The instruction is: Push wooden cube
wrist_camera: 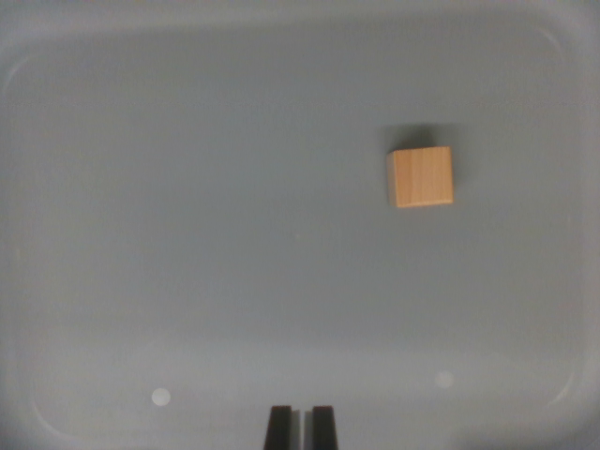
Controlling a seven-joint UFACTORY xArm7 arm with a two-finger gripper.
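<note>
A small light wooden cube [421, 176] rests on the floor of a grey tray [187, 206], toward the wrist view's upper right. My gripper [301, 427] shows at the bottom middle as two dark fingertips with a gap between them, open with nothing held. The cube lies well away from the fingertips, up and to the wrist view's right.
The tray's raised rounded rim [28, 394] runs around all edges of the view. Two pale light spots [161, 397] sit on the tray floor near the bottom.
</note>
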